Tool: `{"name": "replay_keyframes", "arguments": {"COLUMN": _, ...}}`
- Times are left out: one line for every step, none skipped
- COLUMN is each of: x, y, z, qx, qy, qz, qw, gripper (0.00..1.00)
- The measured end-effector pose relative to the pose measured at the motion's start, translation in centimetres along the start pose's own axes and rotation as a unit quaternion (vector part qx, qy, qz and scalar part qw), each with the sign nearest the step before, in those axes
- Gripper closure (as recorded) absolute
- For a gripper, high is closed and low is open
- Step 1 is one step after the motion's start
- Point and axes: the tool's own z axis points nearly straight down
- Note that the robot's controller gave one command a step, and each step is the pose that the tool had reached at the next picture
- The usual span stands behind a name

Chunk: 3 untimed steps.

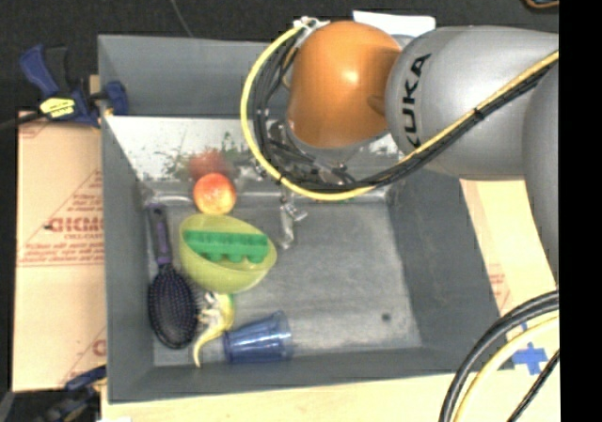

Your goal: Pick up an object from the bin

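Note:
My gripper (pixel 287 221) hangs low near the back of the bin, mostly hidden under the arm's orange cover. It sits just right of a lime-green bowl (pixel 226 268) that holds a darker green ridged block (pixel 224 244). A red and yellow apple (pixel 214 193) lies to the gripper's left, against the back wall. I see nothing held in the gripper.
A black hairbrush with a purple handle (pixel 167 303) lies along the left wall. A blue cup (pixel 256 338) lies on its side at the front, beside a yellow and white toy (pixel 213 319). The bin floor to the right of the gripper is bare grey metal.

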Motion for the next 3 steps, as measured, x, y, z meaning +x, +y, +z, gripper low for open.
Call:
{"name": "replay_keyframes", "arguments": {"x": 5.8, "y": 2.3, "z": 2.5, "qx": -0.004, "qy": 0.0064, "qz": -0.014, "qw": 0.9999, "gripper": 0.00}}
{"name": "replay_keyframes", "arguments": {"x": 6.9, "y": 6.2, "z": 4.3, "qx": -0.002, "qy": -0.0012, "qz": 0.046, "qw": 0.9989, "gripper": 0.00}}
{"name": "replay_keyframes", "arguments": {"x": 1.7, "y": 7.2, "z": 10.5, "qx": -0.003, "qy": 0.0099, "qz": -0.061, "qw": 0.9981, "gripper": 1.00}}
